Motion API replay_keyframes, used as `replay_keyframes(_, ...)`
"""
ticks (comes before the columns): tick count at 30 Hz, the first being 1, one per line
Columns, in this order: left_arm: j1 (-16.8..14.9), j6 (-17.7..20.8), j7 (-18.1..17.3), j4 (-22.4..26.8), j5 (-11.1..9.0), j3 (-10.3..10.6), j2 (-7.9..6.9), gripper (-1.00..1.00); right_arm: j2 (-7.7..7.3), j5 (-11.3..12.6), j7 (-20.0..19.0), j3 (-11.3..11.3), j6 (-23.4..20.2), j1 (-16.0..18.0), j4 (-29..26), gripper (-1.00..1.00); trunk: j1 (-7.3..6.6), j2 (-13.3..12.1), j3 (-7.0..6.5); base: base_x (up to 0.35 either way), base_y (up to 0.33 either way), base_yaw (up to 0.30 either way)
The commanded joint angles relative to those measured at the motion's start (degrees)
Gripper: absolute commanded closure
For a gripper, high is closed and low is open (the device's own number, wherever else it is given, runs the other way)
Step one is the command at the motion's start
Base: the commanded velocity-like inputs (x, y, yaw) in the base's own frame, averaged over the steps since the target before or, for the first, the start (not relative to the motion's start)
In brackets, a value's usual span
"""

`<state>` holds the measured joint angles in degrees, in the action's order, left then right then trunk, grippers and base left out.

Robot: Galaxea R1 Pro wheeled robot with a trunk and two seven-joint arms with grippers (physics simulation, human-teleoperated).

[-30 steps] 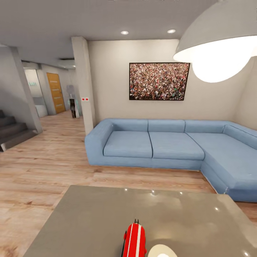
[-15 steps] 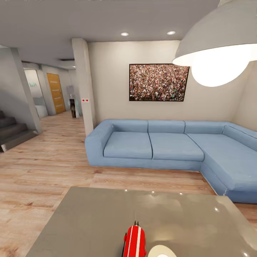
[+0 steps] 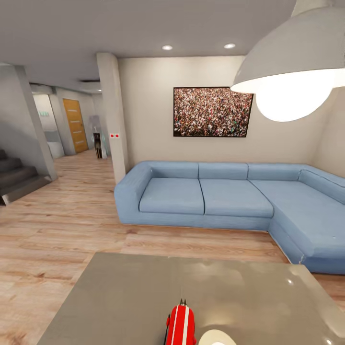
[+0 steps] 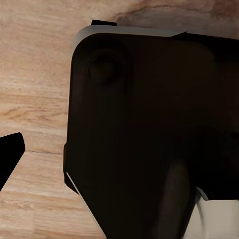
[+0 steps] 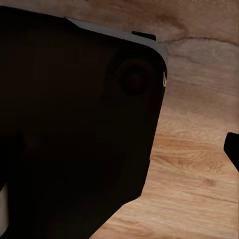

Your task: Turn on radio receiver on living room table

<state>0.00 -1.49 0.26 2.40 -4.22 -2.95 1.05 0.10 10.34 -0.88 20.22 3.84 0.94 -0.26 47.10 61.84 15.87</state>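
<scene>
Radio receiver [image 3: 180, 325]: red, rounded box with white stripes along the narrow edge facing the head camera. Stands upright on the table near the close edge, roughly centred. Lower part cut off by the frame; thin dark wire handle just visible at its top. Dial face not visible from this angle.

White rounded shape [image 3: 218, 337]: just beside the radio receiver on its right, on the table surface; mostly cut off, and whether it is an object or a reflection of the lamp cannot be told.

Table [image 3: 120, 297]: large, glossy grey-beige top with small light reflections. Near edge and both near corners out of frame.

Floor [image 3: 52, 225]: light wood planks, between the table and the sofa, running back into a hallway.

Sofa [image 3: 230, 196]: blue, L-shaped, beyond the table against a beige wall; right-hand arm of the L cut off.

Framed picture [image 3: 212, 111]: crowd scene, dark frame, on the wall above the sofa.

Pendant lamp [image 3: 292, 67]: grey shade, lit, upper right, partly cut off.

Pillar [image 3: 113, 115]; stairs [image 3: 14, 175], partly cut off at left; orange door [image 3: 75, 124] down the hallway, small and indistinct.

Wrist views: each shows a dark rounded robot part close to the lens above wood flooring. A black sliver sits at one edge of each, too cropped to identify. Spread or closure of either claw cannot be told.
</scene>
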Motion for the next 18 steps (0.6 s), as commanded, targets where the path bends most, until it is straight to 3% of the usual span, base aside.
replay_keyframes(1,0.0,0.0,0.0,0.0,0.0,0.0,0.0,-1.0,0.03,0.0,0.0,0.0,0.0,0.0,0.0,-1.0,-0.23,-0.4,-0.19,0.0,0.0,0.0)
replay_keyframes(18,0.0,0.0,0.0,0.0,0.0,0.0,0.0,-1.0,0.16,0.1,0.4,0.0,0.0,0.0,0.0,-1.0,-3.96,-7.2,-3.24,0.0,0.0,0.0)
